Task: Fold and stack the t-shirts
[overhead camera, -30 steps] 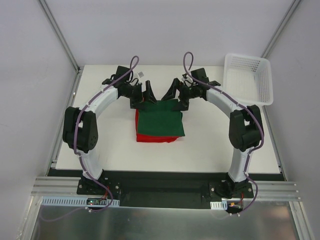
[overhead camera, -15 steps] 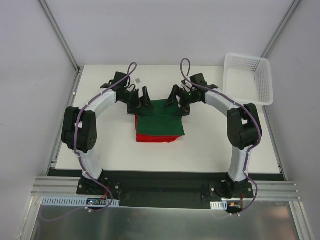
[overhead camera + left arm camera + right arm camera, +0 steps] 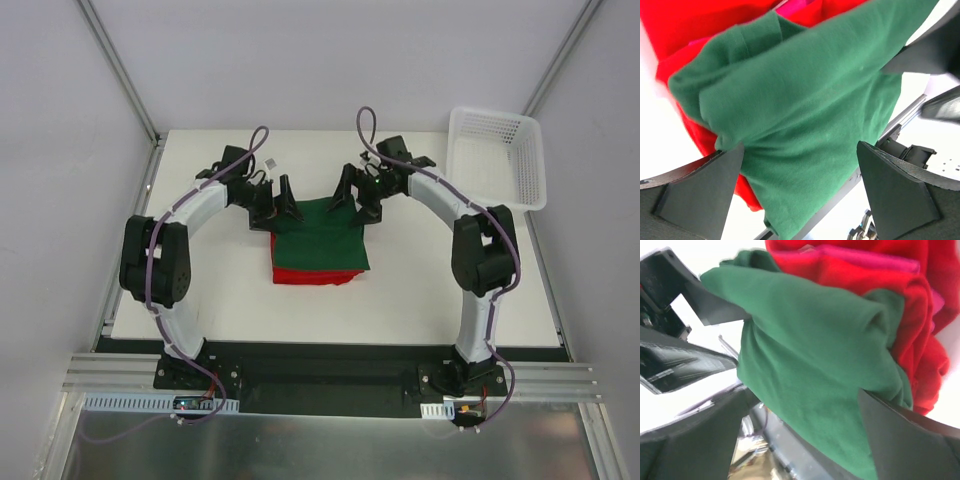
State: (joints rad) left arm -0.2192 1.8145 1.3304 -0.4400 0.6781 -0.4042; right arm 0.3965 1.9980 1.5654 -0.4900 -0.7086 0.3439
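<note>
Left gripper (image 3: 281, 204) and right gripper (image 3: 354, 197) were both spread wide, gripping nothing, with the folded green t-shirt (image 3: 320, 240) just beneath and between the 2, stacked on the red t-shirt (image 3: 310, 277).

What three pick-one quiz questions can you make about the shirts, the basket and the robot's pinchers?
1. Where is the white basket? A) on the shirts B) between the arm bases C) by the table's far right corner
2. What colour is the top shirt? A) blue B) green C) yellow
3. How are the left gripper and right gripper? A) both open B) both shut C) one shut

Answers: C, it sits at the far right; B, green lies over the red shirt; A, wrist views show fingers spread apart.
</note>
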